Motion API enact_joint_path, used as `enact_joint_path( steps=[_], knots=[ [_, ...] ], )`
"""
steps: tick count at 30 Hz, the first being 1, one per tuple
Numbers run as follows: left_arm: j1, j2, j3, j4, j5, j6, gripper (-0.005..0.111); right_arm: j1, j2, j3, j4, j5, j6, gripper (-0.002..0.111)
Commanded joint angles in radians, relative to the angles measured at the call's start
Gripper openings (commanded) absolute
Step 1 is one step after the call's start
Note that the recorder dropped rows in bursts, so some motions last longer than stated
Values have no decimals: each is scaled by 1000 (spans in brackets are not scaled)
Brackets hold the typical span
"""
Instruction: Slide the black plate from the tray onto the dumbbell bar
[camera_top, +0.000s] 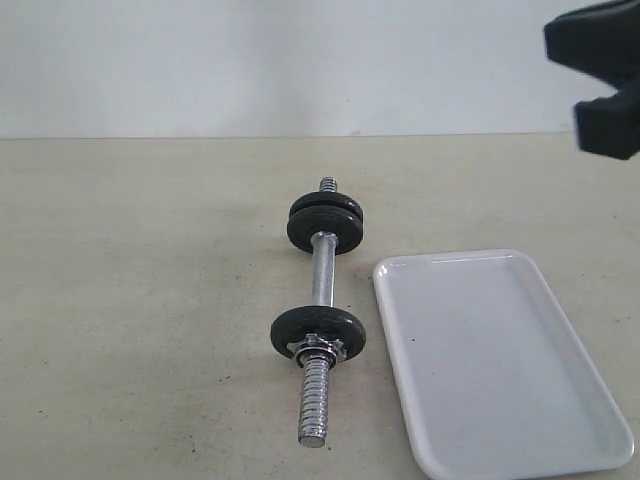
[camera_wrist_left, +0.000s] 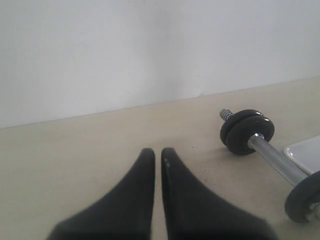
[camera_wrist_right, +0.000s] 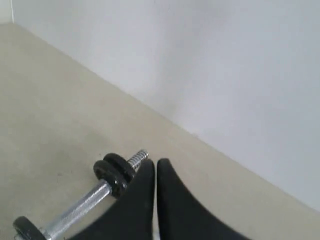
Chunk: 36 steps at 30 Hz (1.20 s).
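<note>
We've got the left tool (camera_wrist_left: 157, 151) and right tool (camera_wrist_right: 155, 162) both pinched together, the black plate (camera_top: 318, 331) sitting on the dumbbell bar (camera_top: 322, 275) beside the tray (camera_top: 490, 370).

The left hand (camera_wrist_left: 157, 152) is closed, its two black fingers (camera_wrist_left: 135, 200) lying side by side with only a thin slit between them, gripping nothing. The right hand (camera_wrist_right: 154, 164) is closed the same way, tips together and empty. A black part of the right arm (camera_top: 600, 75) sits high at the exterior view's upper right.
</note>
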<state>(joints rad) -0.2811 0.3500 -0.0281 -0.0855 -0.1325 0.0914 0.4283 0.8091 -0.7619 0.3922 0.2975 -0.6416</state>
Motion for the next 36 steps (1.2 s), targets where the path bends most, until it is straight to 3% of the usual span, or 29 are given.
enact_joint_path(
  steps=[1, 7, 15, 17, 20, 21, 25, 36],
  knots=[
    [34, -8, 6, -12, -25, 4, 4, 0, -181, 118, -66, -42, 69, 0],
    [100, -10, 6, -12, -44, 71, 4, 0, -405, 372, -194, -205, 172, 0],
    [214, -11, 6, -25, -92, 90, 4, 0, -482, 558, -100, -482, 107, 0],
    [244, -11, 6, -34, -92, 94, 4, 0, -472, 587, 80, -541, -27, 0],
    [298, -11, 6, -38, -100, 94, 4, 0, -426, 648, 717, -841, -468, 0],
    [298, -11, 6, -38, -100, 89, 4, 0, -424, 648, 790, -862, -496, 0],
    [296, -11, 18, -33, -63, 44, 4, 0, -413, 658, 851, -678, -595, 0],
    [296, -11, 28, -23, -35, 14, 4, 0, -413, 679, 854, -582, -599, 0]
  ],
)
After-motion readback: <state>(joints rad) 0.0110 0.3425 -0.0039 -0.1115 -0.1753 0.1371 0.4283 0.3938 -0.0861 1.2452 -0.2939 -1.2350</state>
